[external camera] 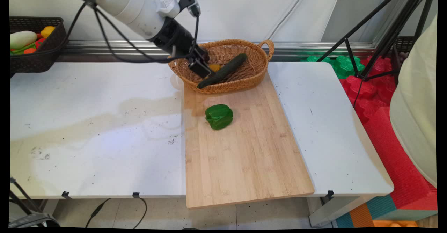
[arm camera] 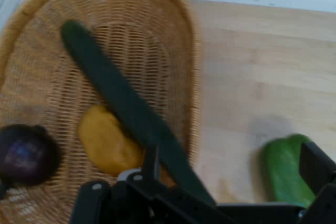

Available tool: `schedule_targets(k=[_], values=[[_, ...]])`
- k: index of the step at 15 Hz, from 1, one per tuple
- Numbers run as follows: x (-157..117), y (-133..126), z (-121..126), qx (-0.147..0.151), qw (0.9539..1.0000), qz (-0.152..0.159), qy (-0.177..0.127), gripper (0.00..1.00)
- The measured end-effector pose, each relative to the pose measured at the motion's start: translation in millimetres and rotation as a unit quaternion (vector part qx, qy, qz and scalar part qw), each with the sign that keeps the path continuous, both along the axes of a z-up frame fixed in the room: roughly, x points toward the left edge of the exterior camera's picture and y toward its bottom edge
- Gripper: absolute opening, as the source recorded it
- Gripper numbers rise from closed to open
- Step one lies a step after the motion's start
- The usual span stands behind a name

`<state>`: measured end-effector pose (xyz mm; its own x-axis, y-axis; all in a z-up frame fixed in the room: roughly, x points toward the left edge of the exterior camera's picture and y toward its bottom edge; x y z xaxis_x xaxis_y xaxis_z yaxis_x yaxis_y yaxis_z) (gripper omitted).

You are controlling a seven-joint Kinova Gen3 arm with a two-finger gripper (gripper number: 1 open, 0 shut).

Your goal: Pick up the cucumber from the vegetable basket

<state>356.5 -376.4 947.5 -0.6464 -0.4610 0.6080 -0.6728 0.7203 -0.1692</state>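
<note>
Main view, largest first: a white bench (external camera: 87, 128) carries a pale rectangular bamboo cutting board (external camera: 244, 149) that overhangs the near edge. At the board's far end sits an oval woven wicker basket (external camera: 241, 81) with a loop handle. A long dark green cucumber (external camera: 223, 71) lies slantwise in the basket, its lower end resting on the near rim. A glossy green bell pepper (external camera: 219, 116) sits on the board just below the basket, apart from it. The white arm's black gripper (external camera: 202, 68) reaches down into the basket's left side, right beside the cucumber. Hand view shows the jaws spread wide, one finger over the basket, the other out by the pepper. Under the cucumber lies a small orange-yellow vegetable (arm camera: 107, 140), and a dark purple round vegetable (arm camera: 26, 155) sits nearby.
</note>
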Motion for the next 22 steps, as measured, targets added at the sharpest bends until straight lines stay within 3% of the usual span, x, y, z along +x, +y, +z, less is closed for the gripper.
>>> schedule_targets(k=[11,15,22], values=[[-6.9,-109.2,-16.9,-0.007,0.9978,0.065,-0.006,1.00],[-18.9,-151.2,-40.2,0.004,0.9960,0.088,-0.011,1.00],[-41.0,-195.6,-81.2,0.034,0.9921,0.120,-0.017,1.00]])
